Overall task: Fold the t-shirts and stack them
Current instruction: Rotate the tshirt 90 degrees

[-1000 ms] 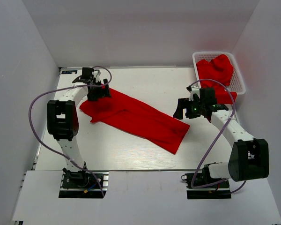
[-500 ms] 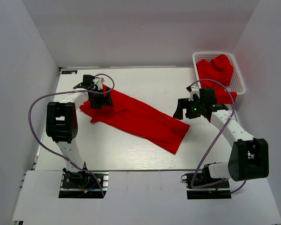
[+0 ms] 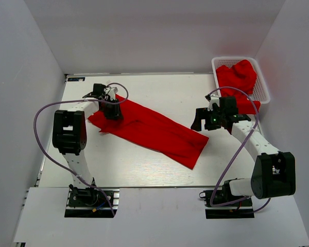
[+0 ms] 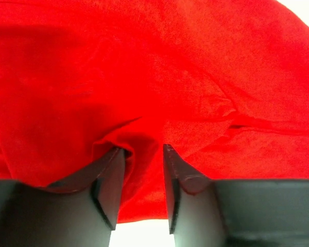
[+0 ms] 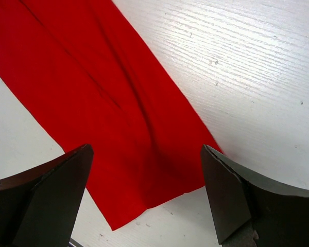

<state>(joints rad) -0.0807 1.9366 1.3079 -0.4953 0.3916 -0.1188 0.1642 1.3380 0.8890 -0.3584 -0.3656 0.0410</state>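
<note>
1. Two arms reach over the desk (image 3: 170, 90). The left arm folds back on itself, setting the left end effector (image 4: 141, 154) on the far left end of the spread t-shirt (image 3: 154, 128). Its fingers are narrow and are closing around a ridge of red cloth.
2. The right arm curves inward. The right end effector (image 5: 145, 149) hangs wide apart above the shirt's near right end.
3. The spread t-shirt lies as a long diagonal band across the desk.
4. The heaped t-shirts (image 3: 239, 74) fill a white basket (image 3: 264, 87) in the far right corner, behind the right arm.
</note>
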